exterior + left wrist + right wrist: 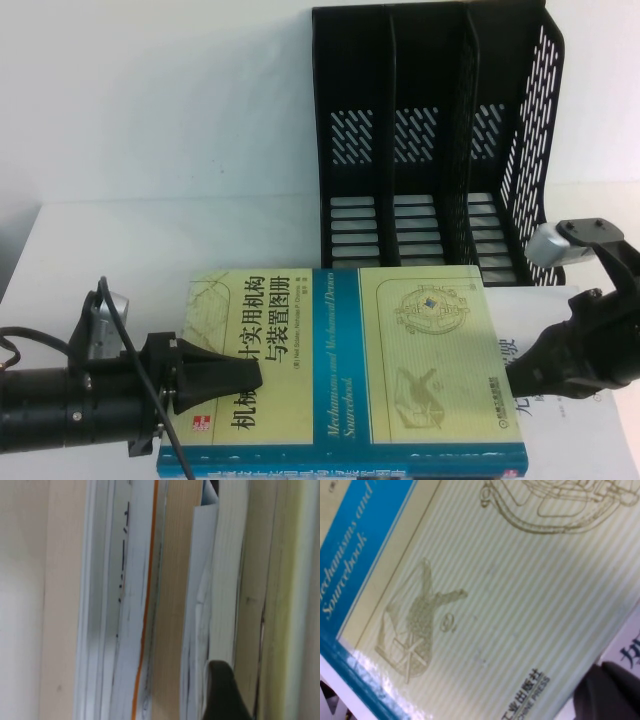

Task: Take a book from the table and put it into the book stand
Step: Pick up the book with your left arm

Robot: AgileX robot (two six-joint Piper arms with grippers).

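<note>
The book (400, 360), pale yellow with a teal band, lies flat on top of a stack at the table's (120, 250) front edge. My left gripper (250, 378) reaches in over the book's left edge, its upper finger flat on the cover. In the left wrist view the other finger (222, 690) sits against the page edges under the yellow cover (290, 605). My right gripper (512, 372) is shut, with its tip against the book's right edge. Its fingers (612, 695) show beside the cover (495, 580). The black book stand (430, 130) stands behind, its slots showing nothing inside.
A white book (590, 400) with dark characters lies under the yellow one and sticks out at the right. Several more books are stacked below, seen as page edges (130, 605) in the left wrist view. A white wall rises behind the stand.
</note>
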